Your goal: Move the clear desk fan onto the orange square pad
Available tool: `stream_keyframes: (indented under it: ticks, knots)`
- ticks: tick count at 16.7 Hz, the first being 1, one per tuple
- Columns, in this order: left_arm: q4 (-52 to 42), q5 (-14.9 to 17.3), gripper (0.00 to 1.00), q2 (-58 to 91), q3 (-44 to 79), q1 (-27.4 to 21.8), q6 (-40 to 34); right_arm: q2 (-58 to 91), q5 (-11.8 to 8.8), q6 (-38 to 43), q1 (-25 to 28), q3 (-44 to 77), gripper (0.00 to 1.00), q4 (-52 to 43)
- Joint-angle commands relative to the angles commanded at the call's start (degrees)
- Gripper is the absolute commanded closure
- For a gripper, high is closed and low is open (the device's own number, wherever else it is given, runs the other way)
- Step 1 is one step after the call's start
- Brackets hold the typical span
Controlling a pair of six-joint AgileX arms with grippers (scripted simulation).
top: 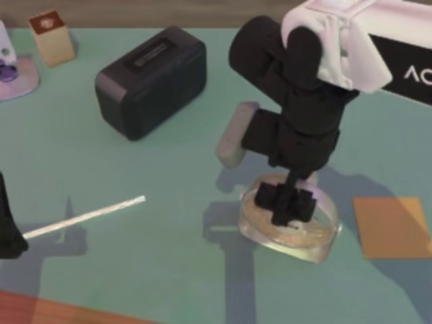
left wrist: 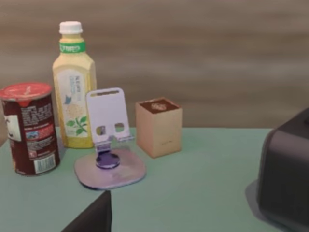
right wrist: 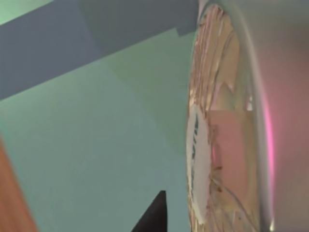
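Right gripper (top: pixel 290 201) reaching down into clear desk fan (top: pixel 317 236), fingers open over its rim; orange square pad (top: pixel 391 227) lying well apart from fingers.

My white right arm casing (top: pixel 398 64): white letters "AC", cut off at the edge.
Yellow juice bottle (left wrist: pixel 74 92), red-lidded can (left wrist: pixel 30 128), black rounded box (top: pixel 150 81): print unreadable.

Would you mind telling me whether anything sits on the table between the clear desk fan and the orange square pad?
Nothing visible does. In the top view the right gripper is down on the clear desk fan, and only bare table separates the fan from the orange square pad at its right.
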Motion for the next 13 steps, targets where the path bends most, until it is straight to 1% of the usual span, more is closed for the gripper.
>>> stream_keyframes:
  ticks: [6, 7, 13]
  knots:
    - [0.0, 0.0, 0.0, 0.0, 0.0, 0.0, 0.0, 0.0, 0.0, 0.0, 0.0, 0.0, 0.98, 0.0]
    - [0.0, 0.0, 0.0, 0.0, 0.0, 0.0, 0.0, 0.0, 0.0, 0.0, 0.0, 0.0, 1.0, 0.0]
    - [0.0, 0.0, 0.0, 0.0, 0.0, 0.0, 0.0, 0.0, 0.0, 0.0, 0.0, 0.0, 1.0, 0.0]
